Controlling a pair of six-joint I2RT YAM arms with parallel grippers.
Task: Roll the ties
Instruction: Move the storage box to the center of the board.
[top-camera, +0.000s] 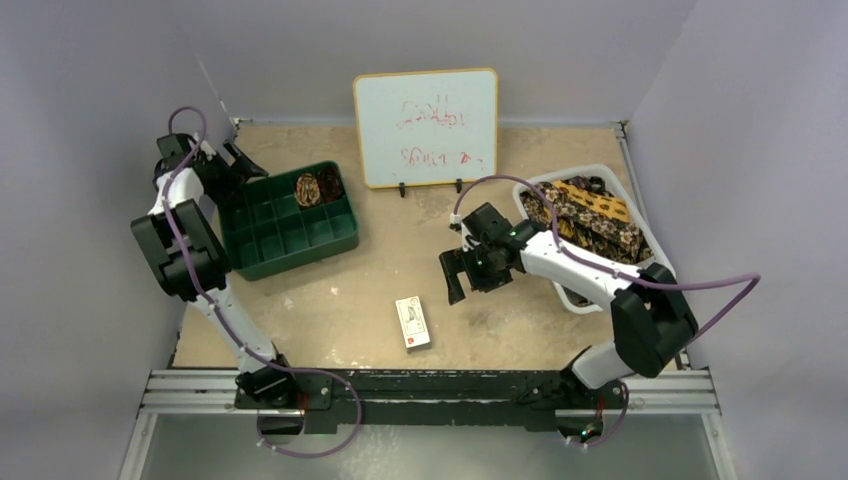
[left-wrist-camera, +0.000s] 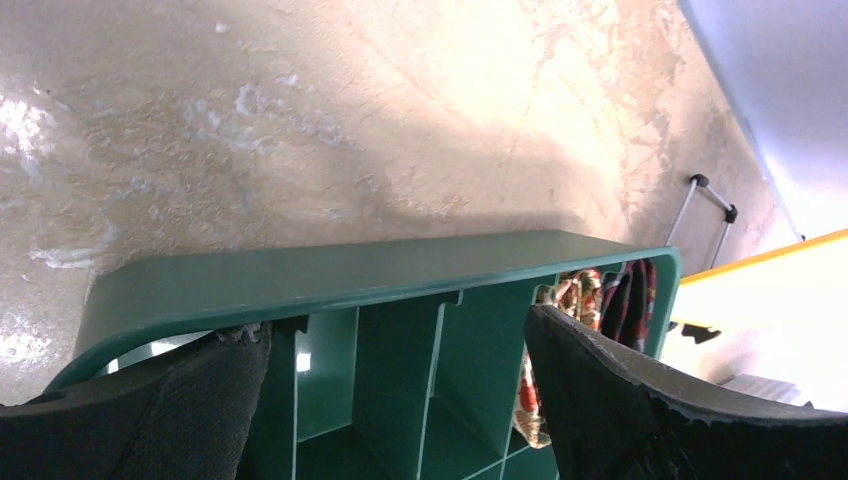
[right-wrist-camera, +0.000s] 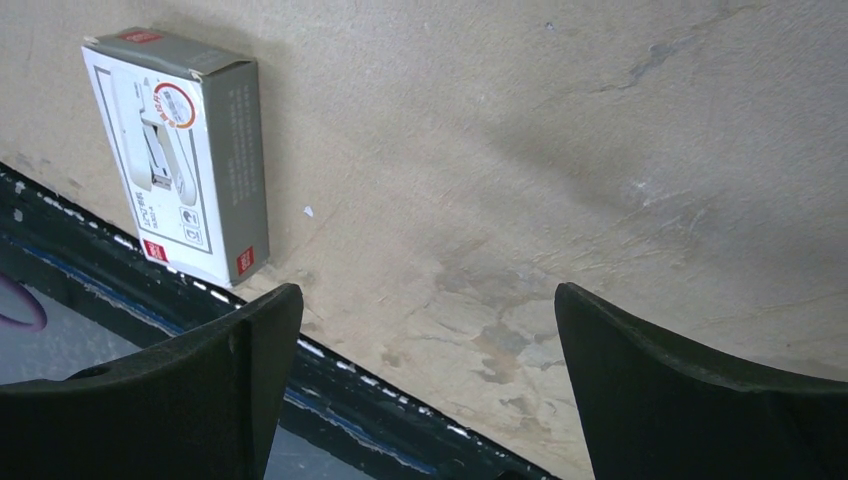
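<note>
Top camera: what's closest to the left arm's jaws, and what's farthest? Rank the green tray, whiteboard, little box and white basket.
1. Green tray: right by the left jaws, on the left side.
2. Whiteboard: standing at the back, in the middle.
3. Little box: middle, towards the near edge.
4. White basket: far right, holding ties.

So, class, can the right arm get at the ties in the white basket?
Probably yes: the ties lie uncovered in the white basket beside it; the empty right claw only needs turning.
</note>
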